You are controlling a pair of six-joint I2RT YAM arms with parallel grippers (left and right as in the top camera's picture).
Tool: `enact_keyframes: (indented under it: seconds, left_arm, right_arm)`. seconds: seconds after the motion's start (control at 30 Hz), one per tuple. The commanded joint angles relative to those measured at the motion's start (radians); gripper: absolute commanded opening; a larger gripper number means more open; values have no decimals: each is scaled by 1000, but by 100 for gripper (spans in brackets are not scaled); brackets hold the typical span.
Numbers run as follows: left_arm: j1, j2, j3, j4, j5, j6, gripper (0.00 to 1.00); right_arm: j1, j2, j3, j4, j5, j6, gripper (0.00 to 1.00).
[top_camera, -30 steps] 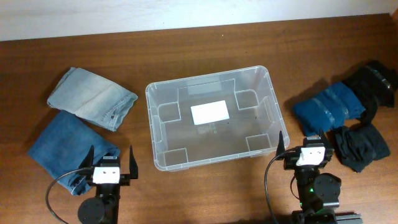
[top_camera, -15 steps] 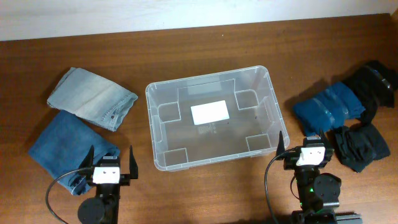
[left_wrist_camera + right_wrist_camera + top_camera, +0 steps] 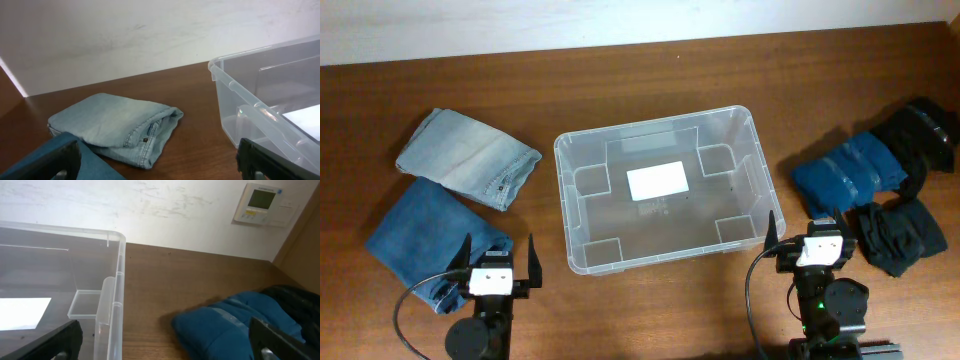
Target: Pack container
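Note:
The clear plastic container (image 3: pixel 569 214) sits mid-table with a white label (image 3: pixel 657 181) on its base and nothing else inside. It shows in the left wrist view (image 3: pixel 260 111) and the right wrist view (image 3: pixel 111 305). Light blue folded jeans (image 3: pixel 468 156) (image 3: pixel 120 125) and darker blue jeans (image 3: pixel 425 233) (image 3: pixel 55 159) lie to its left. A folded blue garment (image 3: pixel 847 173) (image 3: pixel 235 325) and black garments (image 3: pixel 900 236) lie to its right. My left gripper (image 3: pixel 499 262) (image 3: pixel 160 162) is open and empty at the front left. My right gripper (image 3: pixel 812 238) (image 3: pixel 165 340) is open and empty at the front right.
A second black garment (image 3: pixel 924 133) lies at the far right edge, also in the right wrist view (image 3: pixel 295 302). A white wall (image 3: pixel 125 35) runs behind the table, with a thermostat (image 3: pixel 262 202) on it. A black cable (image 3: pixel 415 295) loops by the left arm.

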Motion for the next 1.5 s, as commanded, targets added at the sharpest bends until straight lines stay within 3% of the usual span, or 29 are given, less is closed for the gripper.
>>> enact_keyframes:
  seconds: [0.0, 0.53, 0.7, 0.9, 1.1, 1.2, 1.47]
  left_arm:
    - [-4, -8, -3, -6, -7, 16, 99]
    - [-4, -8, -3, -6, -7, 16, 99]
    - [-4, -8, -3, 13, -7, -38, 99]
    - [-4, 23, 125, -84, -8, -89, 99]
    - [-3, 198, 380, -160, -26, -89, 99]
    - [-3, 354, 554, -254, -25, -89, 99]
    - [-3, 567, 759, -449, -21, -89, 99]
  right_arm:
    - [-3, -9, -5, -5, 19, 5, 98]
    - [-3, -9, -5, -9, -19, 13, 98]
    - [-3, -9, -2, -5, -30, 196, 98]
    - [-3, 43, 171, -112, 17, 201, 98]
    - [-4, 387, 565, -344, 73, 225, 98]
    - [-10, 665, 834, -528, 85, 226, 98]
    - [-111, 1089, 1198, -804, 47, 218, 98]
